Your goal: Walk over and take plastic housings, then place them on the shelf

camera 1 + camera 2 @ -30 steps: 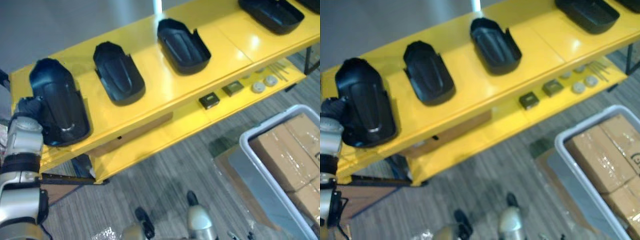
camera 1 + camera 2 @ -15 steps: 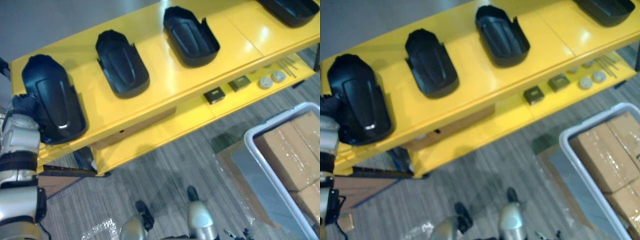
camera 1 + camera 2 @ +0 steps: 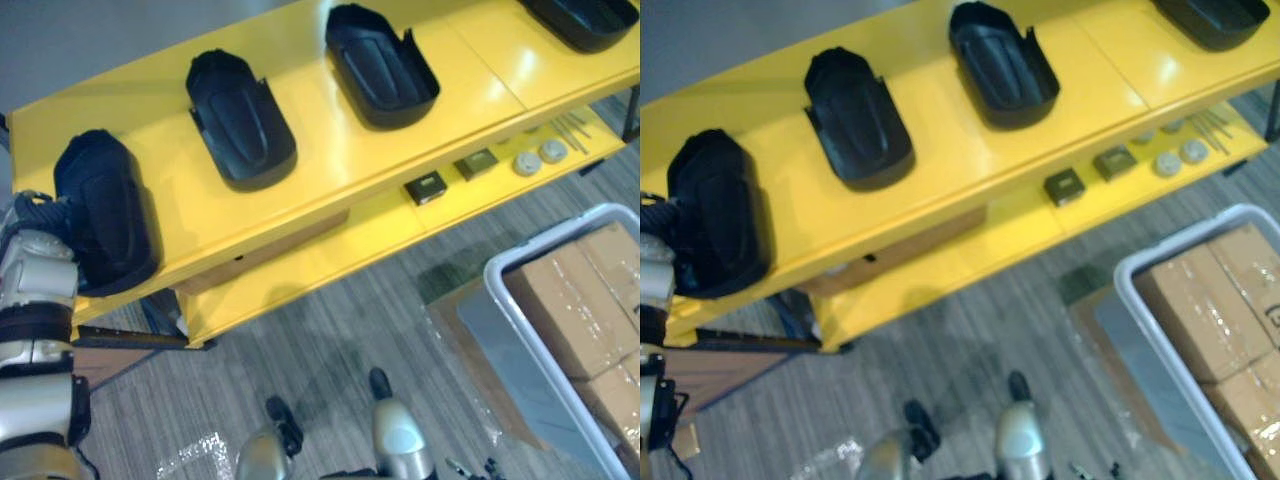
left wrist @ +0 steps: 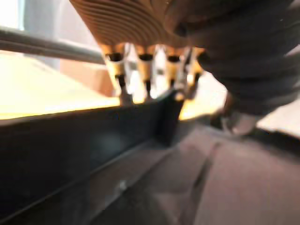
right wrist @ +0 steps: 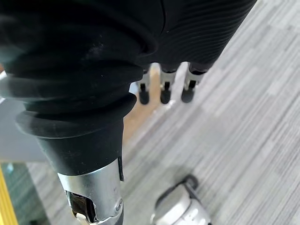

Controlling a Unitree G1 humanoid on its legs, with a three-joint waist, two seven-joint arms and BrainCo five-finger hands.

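three plastic housings (image 3: 240, 120) lie on the shelf (image 3: 330, 160); a fourth housing (image 3: 105, 205) rests at its left end, seemingly placed, left hand (image 3: 38, 215) at it, grip untellable; right hand (image 5: 162, 91) hangs loose.

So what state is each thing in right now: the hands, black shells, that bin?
Left hand: against the leftmost housing, grip unclear.
Leftmost housing: lying on the shelf, left end.
Middle housing: lying on the shelf, untouched.
Right hand: open, empty, above the floor.
Grey bin: open, holding cardboard boxes.
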